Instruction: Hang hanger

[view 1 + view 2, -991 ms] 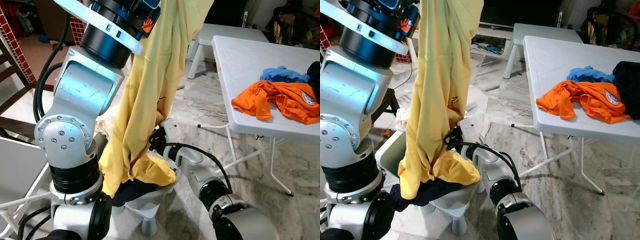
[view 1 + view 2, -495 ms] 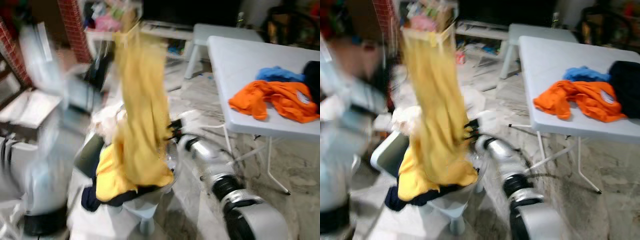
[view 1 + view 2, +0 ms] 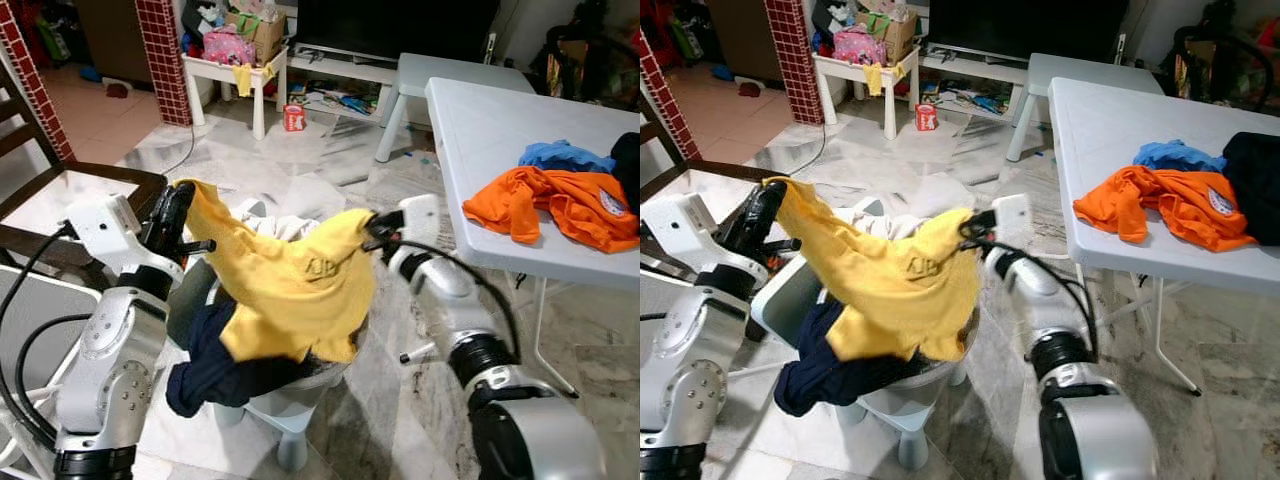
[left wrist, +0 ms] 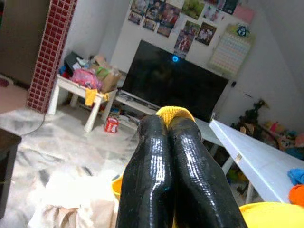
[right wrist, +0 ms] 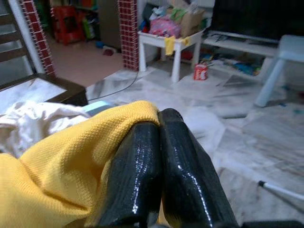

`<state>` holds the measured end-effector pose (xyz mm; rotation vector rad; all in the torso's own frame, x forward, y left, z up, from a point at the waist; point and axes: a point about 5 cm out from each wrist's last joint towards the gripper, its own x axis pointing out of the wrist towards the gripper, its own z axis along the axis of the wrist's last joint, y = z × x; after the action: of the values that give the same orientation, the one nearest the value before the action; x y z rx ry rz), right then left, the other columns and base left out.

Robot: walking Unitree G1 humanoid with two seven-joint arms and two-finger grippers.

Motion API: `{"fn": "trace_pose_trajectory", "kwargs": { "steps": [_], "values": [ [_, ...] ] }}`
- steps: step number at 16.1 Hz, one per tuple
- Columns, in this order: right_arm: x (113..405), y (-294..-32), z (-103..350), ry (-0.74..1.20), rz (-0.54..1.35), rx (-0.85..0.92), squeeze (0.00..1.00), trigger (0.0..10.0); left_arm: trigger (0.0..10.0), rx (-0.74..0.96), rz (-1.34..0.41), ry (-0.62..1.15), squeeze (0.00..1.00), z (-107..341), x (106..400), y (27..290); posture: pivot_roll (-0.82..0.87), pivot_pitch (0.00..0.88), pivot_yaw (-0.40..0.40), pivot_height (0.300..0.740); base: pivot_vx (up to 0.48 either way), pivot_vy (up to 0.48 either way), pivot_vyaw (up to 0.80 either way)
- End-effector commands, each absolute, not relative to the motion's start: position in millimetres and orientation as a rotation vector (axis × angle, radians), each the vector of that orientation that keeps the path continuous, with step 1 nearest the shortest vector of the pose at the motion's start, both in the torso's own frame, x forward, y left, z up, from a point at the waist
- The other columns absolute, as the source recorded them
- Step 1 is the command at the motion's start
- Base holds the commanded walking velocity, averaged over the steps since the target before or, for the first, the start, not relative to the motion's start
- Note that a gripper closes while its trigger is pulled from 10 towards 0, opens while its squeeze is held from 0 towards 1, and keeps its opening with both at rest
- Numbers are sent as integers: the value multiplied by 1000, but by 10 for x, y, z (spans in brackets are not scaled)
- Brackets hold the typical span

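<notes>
Yellow shirt (image 3: 295, 285) stretched between both grippers above the white basket (image 3: 290, 405); fabric creased, sagging in the middle, small printed mark near the upper centre. No hanger discernible.

Left gripper (image 3: 172, 212) pinching one edge of the shirt, fingers (image 4: 164, 161) pressed together with yellow cloth visible at the tips. Right gripper (image 3: 378, 228) pinching the opposite edge, fingers (image 5: 161, 156) closed side by side on the fabric.

White folding table (image 3: 480, 120) on the robot's right, well apart from the basket. On it: orange garment (image 3: 545, 200), blue garment (image 3: 565, 153) just behind, dark garment (image 3: 1255, 170) at the far edge. Small white side table (image 3: 225, 75) by the red brick pillar (image 3: 165, 55), loaded with bags and boxes. Pale stool (image 3: 440, 75) beyond the folding table. Dark wooden chair (image 3: 60, 200) to the left.

Basket contents: dark navy garment (image 3: 215, 365) hanging over the rim, white cloth (image 3: 275, 222) behind the shirt.
</notes>
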<state>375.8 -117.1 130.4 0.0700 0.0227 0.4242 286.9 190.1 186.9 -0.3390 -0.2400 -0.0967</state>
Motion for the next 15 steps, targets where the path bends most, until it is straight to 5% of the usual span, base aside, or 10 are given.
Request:
{"fn": "trace_pose_trajectory", "kwargs": {
  "steps": [1,2,5,7,10,13,14,15],
  "values": [
    [3806,-1281,1461,-44,387,61,0,0,0,-288,-67,-217,0,1753,2890,1932,87,0,-92,740,0,0,0],
    [3820,-1306,1514,-59,387,40,0,0,0,-239,-19,-190,0,1637,2899,1969,86,0,-90,740,0,0,0],
    [3850,-1316,1605,-76,379,22,0,0,3020,-135,50,-156,0,1496,2887,2015,84,0,-87,740,0,0,0],
    [3855,-1334,1679,-119,351,26,0,0,0,-55,97,-124,0,1351,2831,2019,87,0,-81,740,0,0,0],
    [3860,-1347,1849,-204,325,54,0,0,0,43,207,-2,0,1048,2713,2046,82,0,-79,740,0,0,0],
    [3865,-1322,2037,-268,344,20,0,0,4745,97,293,51,0,911,2675,2095,77,0,-80,740,0,0,0],
    [3864,-1293,2015,-251,371,-40,0,0,10000,110,271,61,0,878,2693,2049,75,0,-81,740,0,0,0],
    [3848,-1264,1936,-216,396,-89,0,0,10000,102,241,50,0,879,2709,1978,74,0,-83,740,0,0,0]
  ]
}}
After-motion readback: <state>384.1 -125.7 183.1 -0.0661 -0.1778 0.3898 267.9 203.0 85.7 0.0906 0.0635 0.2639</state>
